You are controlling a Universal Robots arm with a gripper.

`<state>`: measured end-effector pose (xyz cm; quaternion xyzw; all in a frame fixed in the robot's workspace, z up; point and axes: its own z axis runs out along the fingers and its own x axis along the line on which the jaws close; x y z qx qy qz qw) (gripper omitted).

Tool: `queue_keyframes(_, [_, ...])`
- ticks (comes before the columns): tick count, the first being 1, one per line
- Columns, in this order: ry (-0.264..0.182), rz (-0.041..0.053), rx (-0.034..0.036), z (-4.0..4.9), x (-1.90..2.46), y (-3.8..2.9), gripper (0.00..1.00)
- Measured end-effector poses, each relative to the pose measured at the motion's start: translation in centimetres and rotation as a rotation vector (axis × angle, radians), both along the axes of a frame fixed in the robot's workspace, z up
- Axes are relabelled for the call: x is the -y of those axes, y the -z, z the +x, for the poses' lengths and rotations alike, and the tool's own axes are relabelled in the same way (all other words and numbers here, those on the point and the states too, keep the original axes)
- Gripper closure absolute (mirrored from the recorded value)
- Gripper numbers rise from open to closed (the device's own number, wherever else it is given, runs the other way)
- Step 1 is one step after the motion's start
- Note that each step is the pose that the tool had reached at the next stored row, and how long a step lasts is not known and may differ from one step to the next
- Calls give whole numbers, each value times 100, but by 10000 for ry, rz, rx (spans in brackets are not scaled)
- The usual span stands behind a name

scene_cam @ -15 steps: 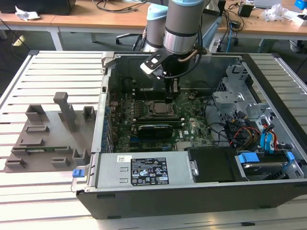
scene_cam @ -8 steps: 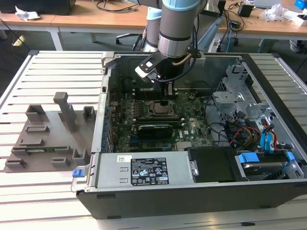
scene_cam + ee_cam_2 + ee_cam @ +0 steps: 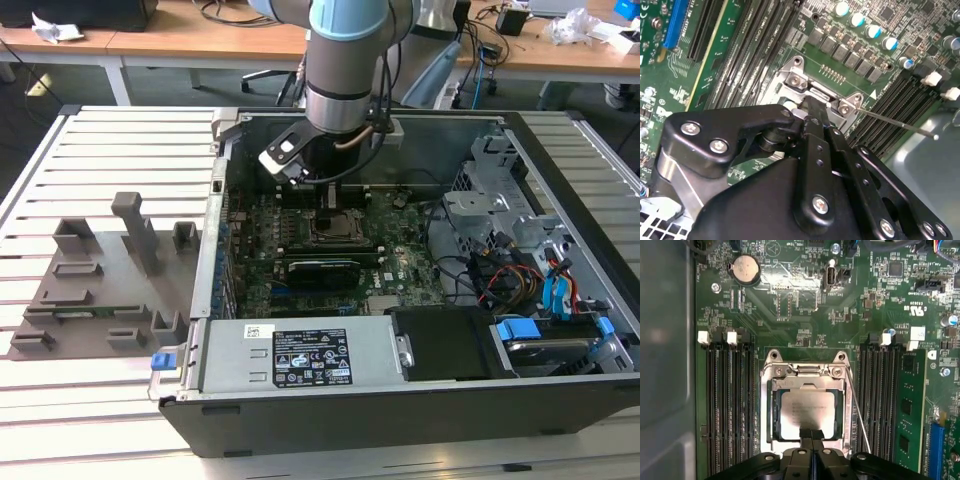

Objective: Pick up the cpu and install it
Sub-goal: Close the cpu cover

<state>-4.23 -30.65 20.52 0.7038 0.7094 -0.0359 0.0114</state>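
Exterior view: I see one arm (image 3: pixel 345 60) reaching into one open case (image 3: pixel 400 400) on the slatted desk (image 3: pixel 110 150).

Second wrist view: my end effector (image 3: pixel 810 105) blocks much of the socket (image 3: pixel 792 75).

First wrist view: one cpu (image 3: pixel 807 412) lies in the socket. The fingertips (image 3: pixel 806 435) are clenched together at its edge, with memory slots (image 3: pixel 730 405) on either side.

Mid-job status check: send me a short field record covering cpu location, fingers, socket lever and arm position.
cpu: lying flat in the socket frame, silver top up
gripper: fingers together with nothing between them, tips at the cpu's edge; contact cannot be told
socket lever: thin rod slanting beside the socket, appears unlatched
arm: reaching down into the open computer case, over the motherboard
holder blocks: grey, on the slatted table at the exterior view's left
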Motion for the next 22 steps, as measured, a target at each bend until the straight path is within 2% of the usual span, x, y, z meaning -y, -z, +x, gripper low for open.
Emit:
queue_keyframes(6, [0, -7, -6, -9, 0, 12, 89])
queue_keyframes(9, [-6, -32, -1, 116, -6, 16, 89])
queue_keyframes(13, [-9, -16, 9, 219, -10, 6, 89])
queue_keyframes(14, [-9, -20, 3, 231, -10, -6, 89])
queue_keyframes(17, [-6, -34, -12, 260, -10, -98, 89])
queue_keyframes(18, [-5, -41, -13, 264, -10, -161, 89])
queue_keyframes(22, [-6, -53, -13, 268, -10, -254, 89])
